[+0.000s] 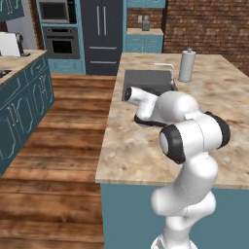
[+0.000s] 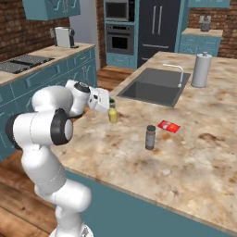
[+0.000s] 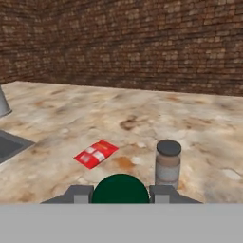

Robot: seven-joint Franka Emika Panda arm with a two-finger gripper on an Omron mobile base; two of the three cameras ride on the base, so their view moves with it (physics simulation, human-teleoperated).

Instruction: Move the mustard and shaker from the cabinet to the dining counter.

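The mustard [image 2: 113, 114], a small yellow bottle with a green cap [image 3: 120, 189], stands upright at the dining counter's [image 2: 185, 157] near left edge, in front of the sink. My gripper [image 2: 110, 106] is shut on its top, with a finger [image 3: 78, 193] on each side of the cap. Whether the bottle's base touches the stone I cannot tell. The light grey shaker is out of view. A teal wall cabinet [image 2: 51, 9] hangs over the far left counter.
A taller dark shaker [image 2: 150, 137] stands right of the mustard, and a flat red packet [image 2: 169, 126] lies beyond it. Behind them are the dark sink [image 2: 155, 86] with its tap and a tall steel cylinder [image 2: 201, 69]. My arm's elbow [image 1: 194, 136] hangs over the counter's near edge.
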